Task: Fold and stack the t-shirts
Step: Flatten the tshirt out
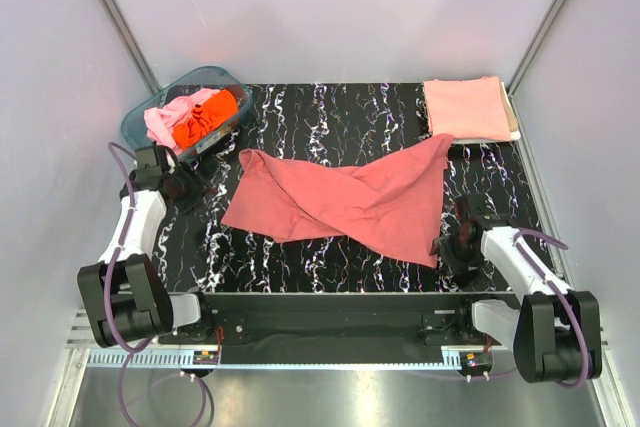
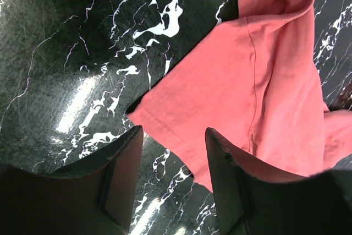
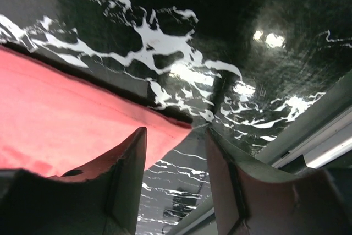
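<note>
Spreading step. The red tee [image 1: 345, 197] lies twisted in the middle of the tabletop [image 1: 330, 117], not yet flat. My left jaws stand open above and left of its left end [image 2: 192, 97], and my right jaws stand released at its near-right corner [image 3: 159, 127]. Next, I judge: pinch both, then pull apart to untwist.

Left pincer [image 2: 174, 136] raised, jaws apart; right pincer [image 3: 177, 136] low, jaws apart; both angled inward.
</note>
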Controlling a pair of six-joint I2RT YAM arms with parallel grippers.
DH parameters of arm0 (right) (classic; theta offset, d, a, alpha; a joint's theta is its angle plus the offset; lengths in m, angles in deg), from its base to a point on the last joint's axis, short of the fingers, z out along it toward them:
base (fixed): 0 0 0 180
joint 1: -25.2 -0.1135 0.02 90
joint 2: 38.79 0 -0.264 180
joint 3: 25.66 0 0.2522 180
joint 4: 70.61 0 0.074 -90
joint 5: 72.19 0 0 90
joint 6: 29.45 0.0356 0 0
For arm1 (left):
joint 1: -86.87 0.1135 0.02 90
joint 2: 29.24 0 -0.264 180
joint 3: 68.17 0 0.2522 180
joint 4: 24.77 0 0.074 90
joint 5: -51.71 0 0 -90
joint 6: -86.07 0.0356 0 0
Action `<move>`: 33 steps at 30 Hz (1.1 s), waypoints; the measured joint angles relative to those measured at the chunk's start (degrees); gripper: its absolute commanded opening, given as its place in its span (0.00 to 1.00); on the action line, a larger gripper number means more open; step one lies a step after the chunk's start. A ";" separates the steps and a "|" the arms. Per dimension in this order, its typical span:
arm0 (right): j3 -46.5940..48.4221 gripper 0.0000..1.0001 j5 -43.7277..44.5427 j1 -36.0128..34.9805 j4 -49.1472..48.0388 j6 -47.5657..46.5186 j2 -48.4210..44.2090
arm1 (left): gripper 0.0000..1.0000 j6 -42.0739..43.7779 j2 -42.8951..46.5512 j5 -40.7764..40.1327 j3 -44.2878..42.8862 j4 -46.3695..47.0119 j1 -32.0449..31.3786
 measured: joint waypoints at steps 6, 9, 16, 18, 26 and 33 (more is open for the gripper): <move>1.90 0.44 1.29 0.00 -0.26 -0.15 3.08 | 0.53 -0.87 -0.04 0.46 0.07 0.55 0.02; 2.03 0.15 1.77 0.00 -0.26 -0.20 3.08 | 0.53 -0.87 -0.04 0.24 0.52 0.81 0.02; 2.08 0.00 2.25 0.00 -2.05 -0.81 3.08 | 0.57 -0.81 -0.04 3.04 3.56 3.15 0.02; 2.08 0.04 2.03 0.00 -2.64 -0.81 3.08 | 0.56 -0.81 -0.07 3.76 5.03 3.72 -0.44; 2.93 0.23 -0.44 0.00 -4.79 -1.03 3.06 | 0.54 -1.53 -2.78 1.73 8.94 4.98 -4.63; 4.42 0.26 -1.05 0.00 -5.16 -1.70 0.42 | 0.52 -3.21 -7.58 -3.76 9.88 6.29 -4.63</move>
